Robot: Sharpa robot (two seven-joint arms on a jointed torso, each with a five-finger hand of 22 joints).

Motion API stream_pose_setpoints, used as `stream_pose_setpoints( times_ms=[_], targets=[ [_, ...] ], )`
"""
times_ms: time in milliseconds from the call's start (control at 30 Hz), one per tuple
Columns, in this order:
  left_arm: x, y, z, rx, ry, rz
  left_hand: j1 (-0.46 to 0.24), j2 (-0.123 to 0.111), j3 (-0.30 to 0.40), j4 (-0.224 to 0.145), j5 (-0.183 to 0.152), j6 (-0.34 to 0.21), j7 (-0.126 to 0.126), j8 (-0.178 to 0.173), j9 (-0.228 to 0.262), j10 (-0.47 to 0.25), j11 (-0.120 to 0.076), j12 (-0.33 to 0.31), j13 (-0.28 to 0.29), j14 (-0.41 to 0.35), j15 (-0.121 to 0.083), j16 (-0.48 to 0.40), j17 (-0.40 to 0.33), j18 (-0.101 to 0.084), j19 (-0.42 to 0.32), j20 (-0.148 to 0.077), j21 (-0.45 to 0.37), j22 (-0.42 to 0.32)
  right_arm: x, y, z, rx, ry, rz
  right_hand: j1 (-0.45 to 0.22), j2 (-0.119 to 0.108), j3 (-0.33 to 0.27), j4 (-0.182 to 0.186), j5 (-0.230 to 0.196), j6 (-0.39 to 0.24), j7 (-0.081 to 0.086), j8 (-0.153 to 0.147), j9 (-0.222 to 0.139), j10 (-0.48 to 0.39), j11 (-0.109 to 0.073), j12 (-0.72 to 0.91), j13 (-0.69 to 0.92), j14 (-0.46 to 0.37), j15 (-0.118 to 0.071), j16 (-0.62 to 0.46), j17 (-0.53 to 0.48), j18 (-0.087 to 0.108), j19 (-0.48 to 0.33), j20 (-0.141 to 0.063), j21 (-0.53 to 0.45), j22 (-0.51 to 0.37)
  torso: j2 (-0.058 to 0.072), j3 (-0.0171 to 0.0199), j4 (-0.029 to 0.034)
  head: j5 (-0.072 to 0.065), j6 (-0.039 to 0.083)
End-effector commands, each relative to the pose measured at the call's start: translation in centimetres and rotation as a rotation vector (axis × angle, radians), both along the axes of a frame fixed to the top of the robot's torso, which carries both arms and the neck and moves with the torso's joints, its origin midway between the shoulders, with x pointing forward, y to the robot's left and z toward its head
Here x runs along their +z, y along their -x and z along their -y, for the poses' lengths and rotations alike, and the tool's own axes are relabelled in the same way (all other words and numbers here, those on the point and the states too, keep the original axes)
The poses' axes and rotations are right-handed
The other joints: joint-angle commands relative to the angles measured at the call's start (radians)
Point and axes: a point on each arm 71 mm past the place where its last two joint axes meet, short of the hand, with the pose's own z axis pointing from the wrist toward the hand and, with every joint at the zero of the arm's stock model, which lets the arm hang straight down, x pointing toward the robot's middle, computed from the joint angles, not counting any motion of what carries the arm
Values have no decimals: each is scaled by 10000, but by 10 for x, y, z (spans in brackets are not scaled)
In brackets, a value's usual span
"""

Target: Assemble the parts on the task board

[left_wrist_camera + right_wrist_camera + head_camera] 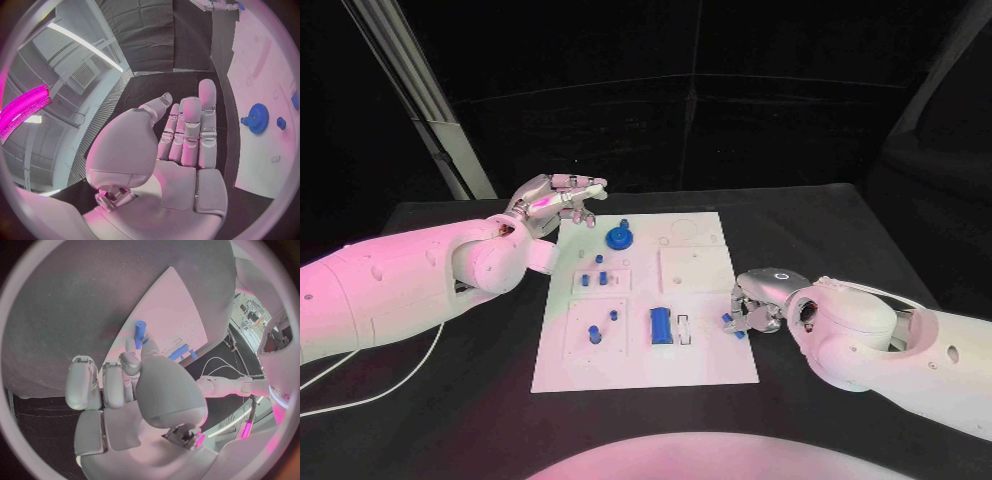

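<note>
Pinching a small blue peg [731, 321] between thumb and fingers, the right hand [756, 300] sits at the right edge of the white task board [697, 370] on the black tabletop [848, 240]. In the right wrist view the peg [139, 334] stands up from the fingertips. The left hand [560, 200] hovers off the board's far left corner, fingers straight and close together, holding nothing. A blue gear [619, 238] (near that hand) lies on the board, and a long blue block [661, 327] lies nearer the robot.
</note>
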Motion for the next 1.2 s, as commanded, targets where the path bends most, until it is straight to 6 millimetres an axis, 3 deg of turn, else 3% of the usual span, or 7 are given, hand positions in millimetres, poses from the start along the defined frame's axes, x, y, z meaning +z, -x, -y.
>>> stream_pose_setpoints(
  times_ms=[33, 100, 333, 667, 900, 1067, 1200],
  targets=[
    [1, 0, 1, -89, 89, 16, 23, 83, -72, -14, 60, -80, -4, 57, -9, -99, -2, 23, 12, -77, -1, -29, -13, 139, -45, 8, -28, -15, -8, 3, 2, 203, 675, -307, 66, -28, -8, -55, -32, -69, -23, -30, -31, -7, -47, -68, -8, 438, -69, -32, -12, 3, -32, -66, -34, -8, -1, -1, 5, -2, -1],
    [1, 0, 1, -109, 88, -10, 23, 83, -72, -14, 60, -80, -4, 57, -9, -99, -2, 23, 12, -77, -1, -29, -13, 139, -45, 8, -28, -15, -10, 4, -4, 465, 993, -490, 66, -129, -32, -95, -67, -292, 74, -194, -96, -128, 32, -249, -130, 403, -8, -138, -139, 29, -118, -25, -121, -137, -13, -9, 12, -13, -8],
    [1, 0, 1, -125, 93, -20, 32, 88, -92, -25, 59, -104, 0, 84, -9, -132, 2, 64, 10, -93, 2, -21, -40, 139, -38, 11, -48, -31, -12, 4, -7, 722, 1470, -607, 613, -144, 234, -472, -91, -386, 131, -323, -154, -290, 71, -420, -231, 380, 27, -211, -199, 49, -181, 15, -192, -220, -13, -12, 20, -18, 1],
    [1, 1, 1, -129, 88, -39, 32, 88, -92, -25, 59, -104, 0, 84, -9, -132, 2, 64, 10, -93, 2, -21, -40, 139, -38, 11, -48, -31, -13, 4, -12, 821, 1617, -556, 874, 106, 679, -609, 249, -210, 90, -421, -229, -219, 27, -261, -97, 420, 0, -129, -59, 28, -107, 3, -135, -112, -14, -3, 16, 23, 21],
    [1, 1, 1, -136, 87, -49, 32, 88, -92, -25, 59, -104, 0, 84, -9, -132, 2, 64, 10, -93, 2, -21, -40, 139, -38, 11, -48, -31, -8, 4, -15, 511, 815, -258, 802, -16, 1203, -552, 1221, -143, 120, -728, -420, -228, 44, -265, -85, 428, 8, -124, -22, 19, -76, -3, -118, -74, -10, 5, 2, 47, 35],
    [1, 1, 1, -150, 90, -58, 32, 88, -92, -25, 59, -104, 0, 84, -9, -132, 2, 64, 10, -93, 2, -21, -40, 139, -38, 11, -48, -31, -1, 5, -17, 251, 15, 196, 612, -110, 1755, -333, 2172, -46, 118, -933, -557, -156, 25, -188, -25, 464, 3, -28, 123, -12, 21, -8, -28, 75, -6, 8, 8, 41, 41],
    [1, 1, 1, -153, 88, -62, 42, 85, -97, -35, 61, -119, 2, 89, -11, -150, 4, 75, 8, -96, 4, -15, -43, 139, -37, 12, -55, -37, 4, 7, -20, 144, -533, 537, 457, -169, 2223, -141, 2494, 62, 103, -1091, -676, -66, 20, -134, 17, 489, -8, 54, 241, -43, 111, -13, 62, 220, -2, 8, 6, 46, 43]
  ],
)
